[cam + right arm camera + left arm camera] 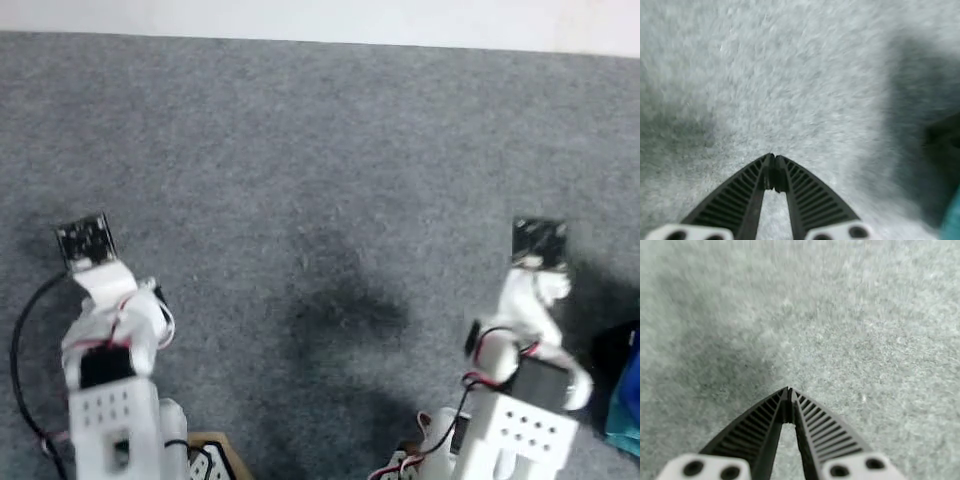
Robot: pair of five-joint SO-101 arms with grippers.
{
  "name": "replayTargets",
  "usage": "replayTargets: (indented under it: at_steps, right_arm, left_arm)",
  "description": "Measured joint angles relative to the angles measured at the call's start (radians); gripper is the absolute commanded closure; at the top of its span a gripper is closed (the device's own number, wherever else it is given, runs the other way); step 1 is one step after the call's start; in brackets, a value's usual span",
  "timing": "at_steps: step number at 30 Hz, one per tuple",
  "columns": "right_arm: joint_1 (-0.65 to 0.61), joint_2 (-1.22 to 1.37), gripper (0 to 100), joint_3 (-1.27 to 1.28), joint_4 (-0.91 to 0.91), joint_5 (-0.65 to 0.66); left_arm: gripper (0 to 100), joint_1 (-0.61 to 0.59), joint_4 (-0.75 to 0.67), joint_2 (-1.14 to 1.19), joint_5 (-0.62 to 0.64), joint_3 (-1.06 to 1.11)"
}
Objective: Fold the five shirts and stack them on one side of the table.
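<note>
The shirts [618, 372] are lying bunched at the table's edge, a dark cloth [608, 358] with a teal cloth [632, 405] showing against it. I cannot tell how many are lying there, or whether they are folded. The right arm [525, 340] is standing just beside the shirts, its white body leaning out over the grey table [330, 150]. The left arm [105, 345] is standing well apart from the shirts, on the far side of the right arm from them.

The right gripper [772, 156] is pointing at bare grey felt near the shirts. Its ribbed black fingers [805, 195] are pressing together at the tips and gripping nothing. Its wrist view is catching the dark cloth [944, 135] and a sliver of the teal cloth [954, 220] close by. The left gripper [788, 390] is pointing at felt far from the shirts, its fingers [820, 432] likewise meeting at the tips and holding nothing.

Farther out from the shirts, a soft shadow [345, 305] is falling on the table between the two arms. Beyond that, a pale strip [320, 18] is running along the table's far edge.
</note>
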Motion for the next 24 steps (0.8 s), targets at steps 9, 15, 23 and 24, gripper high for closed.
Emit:
replayTargets:
  at_steps: [9, 15, 23, 24]
  right_arm:
    - [-0.129, -0.342, 99.0, 0.479, -0.135, -0.002]
    - [-0.132, -0.574, 99.1, 0.663, -0.135, -0.002]
    - [-0.133, -0.580, 99.1, 0.666, -0.133, -0.002]
    - [-0.133, -0.580, 99.1, 0.666, -0.126, -0.002]
  left_arm:
    - [99, -0.003, 0.210, -0.517, -0.029, 0.219]
    - [99, -0.003, 0.238, -0.503, -0.029, 0.221]
    - [99, -0.003, 0.491, -0.503, -0.029, 0.221]
    - [99, -0.003, 0.512, -0.503, -0.029, 0.221]
